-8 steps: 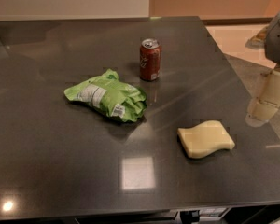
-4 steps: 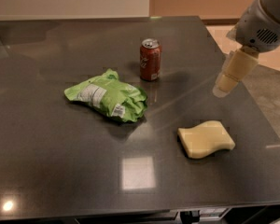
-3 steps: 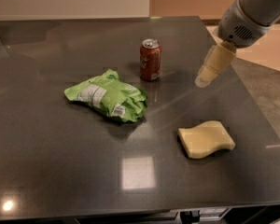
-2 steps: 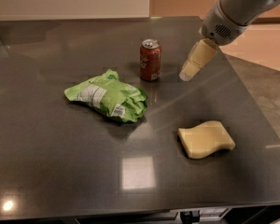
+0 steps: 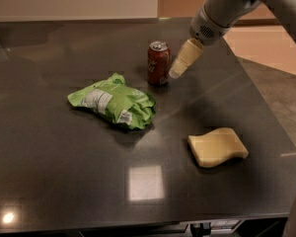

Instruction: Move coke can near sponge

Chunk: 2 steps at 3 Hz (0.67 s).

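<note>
The coke can stands upright toward the far middle of the dark table; the gripper hangs just beside its right flank, slanting down from the grey arm that enters from the upper right. Its cream tip sits high, near the level of the can's top, and it holds nothing; whether it is spread or closed cannot be told from this angle, since it reads as one pale lump. The sponge lies flat toward the front right of the table, well apart from the can, with bare tabletop between them; the green snack bag lies crumpled to the can's front left, near it but not touching. The step in hand looks like the approach to the grasp, so the task is barely begun. To do it well, the gripper should centre on the can's body rather than brush its side, since a light, tall can tips at a sideways nudge; it should take the can squarely around the middle, not at the rim. Once gripped, the can wants a small lift clear of the surface, a path to the front right that keeps away from the bag, and an upright set-down beside the sponge — near it, not on it.
</note>
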Available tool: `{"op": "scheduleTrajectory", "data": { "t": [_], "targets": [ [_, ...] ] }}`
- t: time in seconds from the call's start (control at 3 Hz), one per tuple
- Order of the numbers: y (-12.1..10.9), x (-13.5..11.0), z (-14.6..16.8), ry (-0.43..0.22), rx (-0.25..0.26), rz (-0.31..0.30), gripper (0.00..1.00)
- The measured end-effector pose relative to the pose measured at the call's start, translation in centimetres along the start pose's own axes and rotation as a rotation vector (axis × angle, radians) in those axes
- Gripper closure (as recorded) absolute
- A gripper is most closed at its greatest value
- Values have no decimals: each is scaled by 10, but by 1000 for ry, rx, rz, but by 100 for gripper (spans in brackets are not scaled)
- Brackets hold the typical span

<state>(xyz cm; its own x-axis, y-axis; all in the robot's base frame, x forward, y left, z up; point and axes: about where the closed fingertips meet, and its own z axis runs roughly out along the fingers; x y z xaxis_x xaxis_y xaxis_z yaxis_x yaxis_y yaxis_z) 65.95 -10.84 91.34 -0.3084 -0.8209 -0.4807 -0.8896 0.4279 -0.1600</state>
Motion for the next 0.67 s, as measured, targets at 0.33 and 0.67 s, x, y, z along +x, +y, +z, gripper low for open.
{"op": "scheduleTrajectory", "data": {
  "t": [0.33, 0.67],
  "targets": [
    [-6, -11, 14, -7, -7, 1, 0],
    [-12, -27, 28, -23, -28, 3, 0]
  ]
}}
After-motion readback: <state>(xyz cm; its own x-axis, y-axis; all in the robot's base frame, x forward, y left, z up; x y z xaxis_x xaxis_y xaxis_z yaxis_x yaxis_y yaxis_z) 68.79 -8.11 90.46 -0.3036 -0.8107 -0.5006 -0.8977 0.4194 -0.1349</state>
